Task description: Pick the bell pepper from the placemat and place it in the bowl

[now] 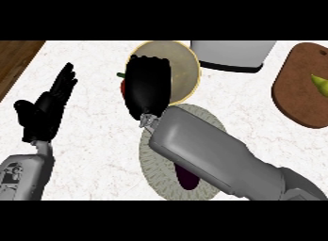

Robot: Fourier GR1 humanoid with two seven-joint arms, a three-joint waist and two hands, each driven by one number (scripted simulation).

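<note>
At the far middle of the counter (90, 155), the right hand (148, 84) was over the left edge of the bowl (184, 61), its fingers curled round the bell pepper (122, 84). Only a small red part and a green stem showed at the hand's left side, so the hold was probably a full wrap. The round placemat (156, 181) lay near, under the right forearm, with a dark purple thing (186, 179) on it. The left hand (47, 106) rested at the left, fingers straight and apart. At the far right, a pear (327, 86) lay on a brown cutting board (302, 101).
</note>
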